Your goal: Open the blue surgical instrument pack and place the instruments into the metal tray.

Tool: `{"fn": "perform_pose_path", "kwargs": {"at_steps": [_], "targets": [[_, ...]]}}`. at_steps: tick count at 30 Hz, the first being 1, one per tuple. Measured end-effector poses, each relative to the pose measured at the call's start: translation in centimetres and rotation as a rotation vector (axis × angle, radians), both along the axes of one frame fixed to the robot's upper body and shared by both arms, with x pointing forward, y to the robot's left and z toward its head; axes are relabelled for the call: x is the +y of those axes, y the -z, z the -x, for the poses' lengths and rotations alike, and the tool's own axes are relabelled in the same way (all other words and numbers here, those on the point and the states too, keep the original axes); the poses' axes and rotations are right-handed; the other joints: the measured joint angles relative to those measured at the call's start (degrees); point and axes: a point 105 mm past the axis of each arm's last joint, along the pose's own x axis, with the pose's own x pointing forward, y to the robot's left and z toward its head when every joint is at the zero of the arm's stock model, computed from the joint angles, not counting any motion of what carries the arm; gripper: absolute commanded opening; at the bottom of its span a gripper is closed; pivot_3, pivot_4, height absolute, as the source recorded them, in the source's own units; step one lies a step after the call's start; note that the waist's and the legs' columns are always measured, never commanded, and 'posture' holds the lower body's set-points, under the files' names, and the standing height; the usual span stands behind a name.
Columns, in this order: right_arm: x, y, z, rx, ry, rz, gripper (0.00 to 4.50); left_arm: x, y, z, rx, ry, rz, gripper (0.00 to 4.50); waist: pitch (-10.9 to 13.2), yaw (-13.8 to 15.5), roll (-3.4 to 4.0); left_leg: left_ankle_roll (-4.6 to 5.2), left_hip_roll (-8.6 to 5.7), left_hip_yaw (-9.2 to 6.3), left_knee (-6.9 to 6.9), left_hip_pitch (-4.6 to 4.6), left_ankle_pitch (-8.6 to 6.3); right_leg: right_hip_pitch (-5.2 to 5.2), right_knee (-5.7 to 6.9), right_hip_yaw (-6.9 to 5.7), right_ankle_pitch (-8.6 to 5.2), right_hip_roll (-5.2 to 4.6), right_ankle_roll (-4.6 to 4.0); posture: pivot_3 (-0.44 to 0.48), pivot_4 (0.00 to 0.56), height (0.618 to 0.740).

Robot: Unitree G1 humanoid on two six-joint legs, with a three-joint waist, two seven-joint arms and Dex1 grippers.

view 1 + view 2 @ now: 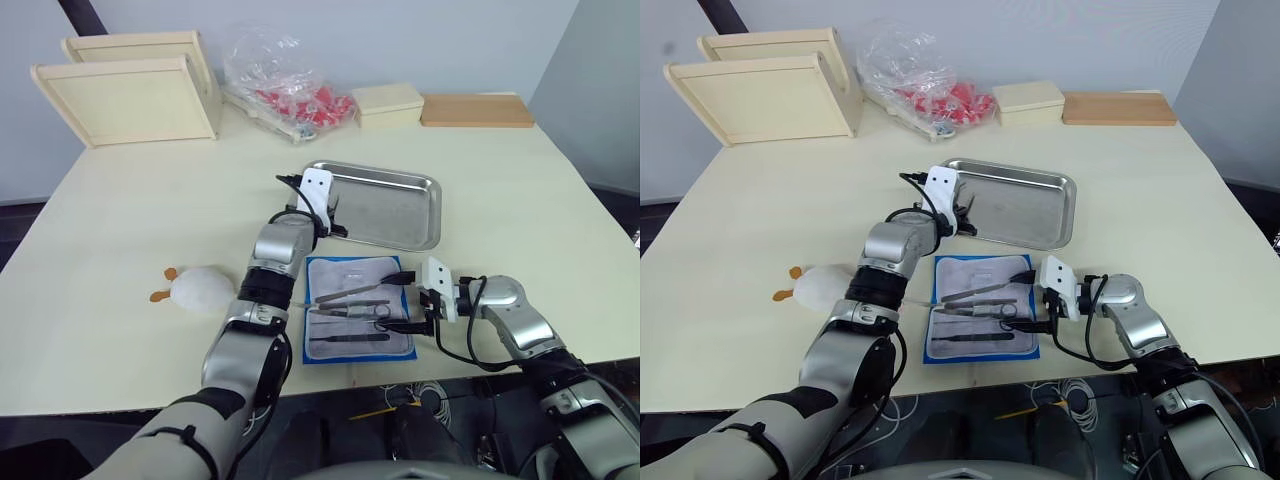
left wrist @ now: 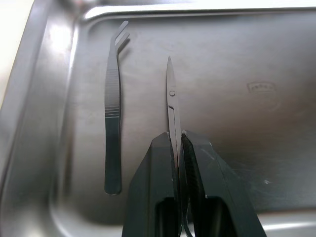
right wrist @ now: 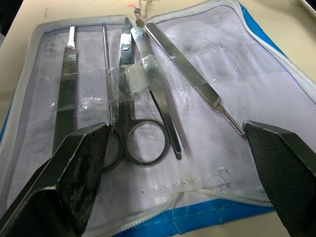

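Observation:
The metal tray (image 1: 400,215) lies mid-table. My left gripper (image 1: 328,215) hangs over its left end, shut on a pair of scissors (image 2: 170,94) whose tip points into the tray. One pair of tweezers (image 2: 113,113) lies flat on the tray floor beside them. Just in front of the tray, the blue surgical instrument pack (image 1: 358,270) lies unfolded, whitish panel up. Several instruments rest on it: a flat handle (image 3: 66,74), ring-handled scissors (image 3: 129,89) and forceps (image 3: 192,79). My right gripper (image 1: 398,301) sits at the pack's right edge, open, its fingers spread wide around the instruments.
Two pale wooden trays (image 1: 130,100) lean at the back left. A clear bag with red items (image 1: 285,85), a pale box (image 1: 388,103) and a wooden board (image 1: 475,110) line the back edge. A white fluffy object (image 1: 197,288) lies left of the pack.

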Motion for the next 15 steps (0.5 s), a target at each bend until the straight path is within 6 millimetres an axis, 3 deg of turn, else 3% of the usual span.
{"fn": "perform_pose_path", "kwargs": {"at_steps": [13, 15], "targets": [[0.0, 0.0, 0.0, 0.000, 0.001, 0.000, 4.50, 0.3, 0.1, -1.0, 0.002, -0.002, 0.026, 0.08, -0.01, 0.02, -0.01, -0.19, -0.02, -0.08, -0.05, 0.02, 0.05, 0.04, 0.00, -0.06, -0.11, 0.01, 0.19, 0.000, 0.150, 0.740], [0.0, 0.0, 0.0, 0.000, 0.001, 0.000, 4.50, 0.3, 0.1, -1.1, 0.001, -0.001, 0.034, 0.82, -0.01, 0.02, -0.01, -0.19, -0.02, -0.09, -0.05, 0.02, 0.05, 0.05, 0.00, -0.07, -0.11, 0.01, 0.20, 0.000, 0.150, 0.740]]}}
